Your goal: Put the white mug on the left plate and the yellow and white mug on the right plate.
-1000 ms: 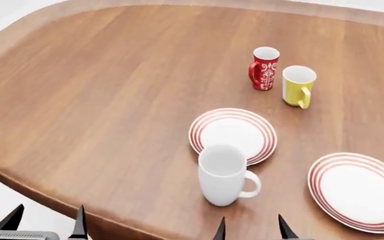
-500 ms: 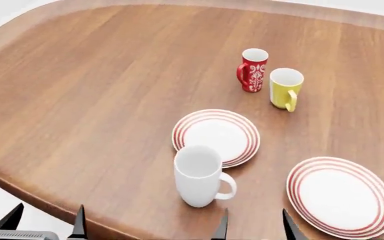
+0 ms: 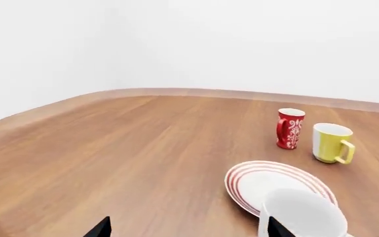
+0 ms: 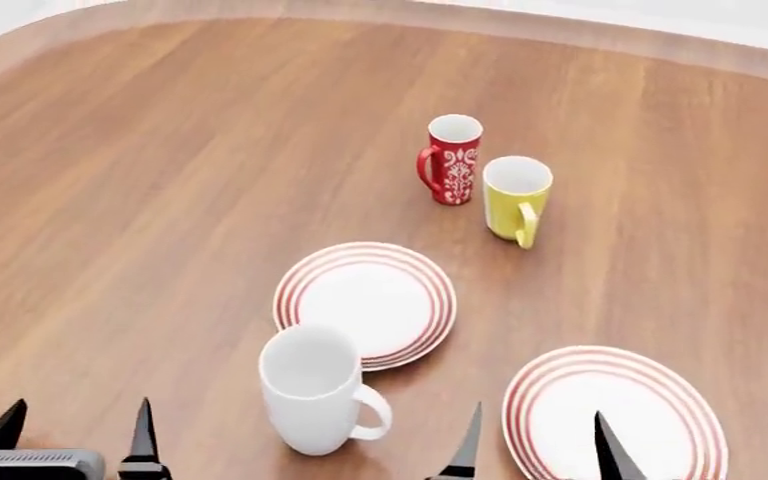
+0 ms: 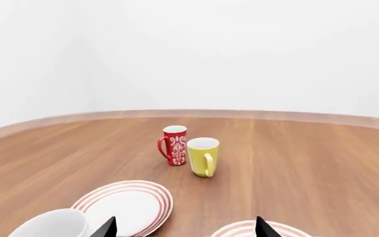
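The white mug stands upright on the table at the near edge of the left plate, its handle to the right. The yellow and white mug stands farther back, next to a red mug. The right plate lies empty at the near right. My left gripper is open and empty, near and left of the white mug. My right gripper is open and empty over the right plate's near left edge. The white mug also shows in the left wrist view and the right wrist view.
A red mug with white ornament stands just left of the yellow and white mug. The brown wooden table has a curved edge at the far side and near left.
The head view has shifted: all objects moved left and lower in the frame. Both grippers' fingertips show slightly more. Nothing on the table moved.
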Motion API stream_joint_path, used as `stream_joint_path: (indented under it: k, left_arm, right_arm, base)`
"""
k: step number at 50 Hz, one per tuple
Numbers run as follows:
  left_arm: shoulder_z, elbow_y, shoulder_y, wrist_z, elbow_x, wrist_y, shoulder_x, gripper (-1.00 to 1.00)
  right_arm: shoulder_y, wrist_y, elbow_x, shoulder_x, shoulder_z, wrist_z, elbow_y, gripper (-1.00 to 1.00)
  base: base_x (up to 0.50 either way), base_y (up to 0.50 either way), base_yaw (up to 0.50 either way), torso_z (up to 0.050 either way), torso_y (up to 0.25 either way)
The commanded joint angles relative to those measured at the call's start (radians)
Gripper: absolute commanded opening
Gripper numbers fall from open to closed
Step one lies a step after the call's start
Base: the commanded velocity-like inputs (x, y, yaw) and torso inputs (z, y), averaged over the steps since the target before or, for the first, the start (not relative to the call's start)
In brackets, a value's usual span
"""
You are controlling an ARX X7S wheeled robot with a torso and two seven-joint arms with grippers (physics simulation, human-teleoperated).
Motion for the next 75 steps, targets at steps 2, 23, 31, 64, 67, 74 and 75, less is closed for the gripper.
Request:
stream_joint_path:
  k: [2, 23, 31, 64, 67, 74, 75]
  left_arm:
    - [-0.016, -0.019, -0.022, -0.07, 0.027, 0.018, 0.008, 1.0]
    - [-0.049, 0.034, -0.008, -0.045, -0.097, 0.013, -0.002, 1.0]
    - [-0.062, 0.053, -0.009, -0.042, -0.137, -0.001, -0.01, 1.0]
    - [-0.083, 0.107, -0.022, -0.081, -0.204, -0.045, -0.036, 1.0]
    - [-0.094, 0.159, -0.034, -0.124, -0.189, -0.074, -0.045, 1.0]
    - [-0.157, 0.204, -0.085, -0.218, -0.24, -0.144, -0.009, 1.0]
    - [-0.163, 0.206, -0.089, -0.221, -0.243, -0.139, -0.007, 1.0]
  right_arm:
    - [-0.004, -0.005, 0.018, 0.009, 0.006, 0.019, -0.009, 1.0]
    - [-0.008, -0.025, 0.054, 0.014, 0.008, 0.035, -0.008, 1.0]
    - [-0.01, -0.027, 0.055, 0.019, 0.01, 0.052, -0.016, 1.0]
    - [-0.003, 0.023, 0.021, 0.067, -0.044, 0.075, -0.018, 1.0]
    - [-0.054, 0.046, 0.045, 0.127, -0.01, 0.059, -0.088, 1.0]
    - [-0.063, 0.25, 0.067, 0.27, 0.014, 0.026, -0.242, 1.0]
    - [-0.061, 0.279, 0.07, 0.284, 0.014, 0.024, -0.263, 1.0]
  base:
    - [0.48, 0.15, 0.0, 0.0, 0.0]
    - [0.2, -0.02, 0.0, 0.0, 0.0]
    - [0.2, 0.06, 0.0, 0.0, 0.0]
    - [0.26, 0.08, 0.0, 0.0, 0.0]
    - [0.0, 0.0, 0.0, 0.0, 0.0]
    - [0.0, 0.0, 0.0, 0.0, 0.0]
    - [0.0, 0.0, 0.0, 0.0, 0.0]
